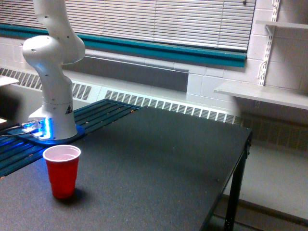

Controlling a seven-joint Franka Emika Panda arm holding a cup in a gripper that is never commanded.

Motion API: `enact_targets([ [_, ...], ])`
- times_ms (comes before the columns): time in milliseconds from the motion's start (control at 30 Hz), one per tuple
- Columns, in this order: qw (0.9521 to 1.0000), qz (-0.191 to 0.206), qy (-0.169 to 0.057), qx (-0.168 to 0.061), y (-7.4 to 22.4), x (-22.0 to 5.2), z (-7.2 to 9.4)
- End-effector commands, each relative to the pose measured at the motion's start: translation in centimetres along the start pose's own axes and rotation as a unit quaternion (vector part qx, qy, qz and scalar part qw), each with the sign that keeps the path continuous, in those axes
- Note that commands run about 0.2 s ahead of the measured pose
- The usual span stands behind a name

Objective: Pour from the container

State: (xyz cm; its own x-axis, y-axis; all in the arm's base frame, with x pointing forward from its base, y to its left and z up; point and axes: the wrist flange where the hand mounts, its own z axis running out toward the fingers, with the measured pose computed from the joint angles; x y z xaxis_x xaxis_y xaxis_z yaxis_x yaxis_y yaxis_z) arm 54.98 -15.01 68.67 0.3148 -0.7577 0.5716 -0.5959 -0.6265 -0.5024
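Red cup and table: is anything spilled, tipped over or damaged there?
Nothing stands out. The red cup stands upright on the black table, with no spill visible around it. The gripper and the container are out of view.

A red plastic cup (pixel 62 171) stands upright on a dark, matte black table (pixel 159 168), near the table's front corner at the exterior view's left. Its inside looks pale pink-white. Just behind the cup rises the white, rounded robot arm (pixel 52 72), whose base (pixel 55 126) sits on a blue-lit plate with cables beside it. The arm runs up out of the picture, so neither its gripper nor any jar shows. Behind are closed white window blinds (pixel 159 19) and a white wall shelf (pixel 262 94).
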Motion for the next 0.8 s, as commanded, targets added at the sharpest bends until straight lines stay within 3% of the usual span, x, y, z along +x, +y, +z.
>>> enact_targets([
  [33,0.9998,0.011,0.016,-0.003,1.0,1.8,-1.4],
  [400,0.9997,-0.012,0.014,-0.014,0.9,1.4,-1.0],
  [800,0.9973,-0.043,0.007,-0.060,1.7,-0.1,0.7],
])
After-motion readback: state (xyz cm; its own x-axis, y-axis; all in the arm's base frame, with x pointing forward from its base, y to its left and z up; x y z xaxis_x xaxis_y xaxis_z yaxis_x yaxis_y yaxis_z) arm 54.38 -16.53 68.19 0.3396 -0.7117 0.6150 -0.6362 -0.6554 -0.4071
